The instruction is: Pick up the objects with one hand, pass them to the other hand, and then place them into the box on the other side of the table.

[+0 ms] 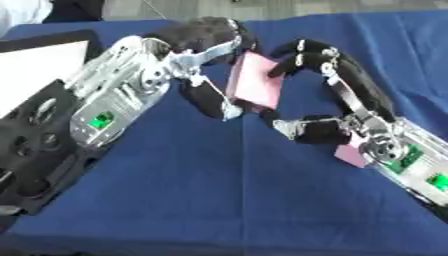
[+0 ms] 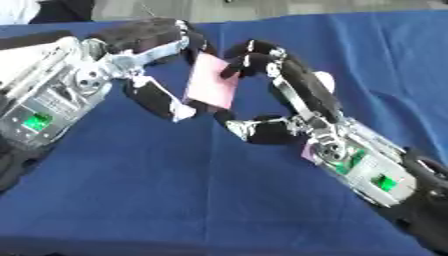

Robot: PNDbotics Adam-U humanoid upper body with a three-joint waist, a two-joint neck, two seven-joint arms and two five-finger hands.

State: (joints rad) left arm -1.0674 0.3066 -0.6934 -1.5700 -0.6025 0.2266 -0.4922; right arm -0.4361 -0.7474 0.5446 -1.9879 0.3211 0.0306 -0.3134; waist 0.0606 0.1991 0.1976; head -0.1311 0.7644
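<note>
Evidently the handover was under way: the pink block was held up above the blue table [image 1: 219,190], caught between both hands. The left hand [image 1: 199,60] had fingers and thumb curled round its near edge; the right hand [image 1: 319,90] pinched the far edge from its own side. Doing it well probably meant confirming one hand's hold before the other let go, without twisting the block. A second pink piece [image 1: 351,154] showed under the right wrist.

A blue cloth [image 1: 219,200] covers the worktop beneath both hands; a small white rounded thing [image 2: 324,78] shows just behind the right hand; grey floor [image 1: 262,7] lies beyond the far edge
</note>
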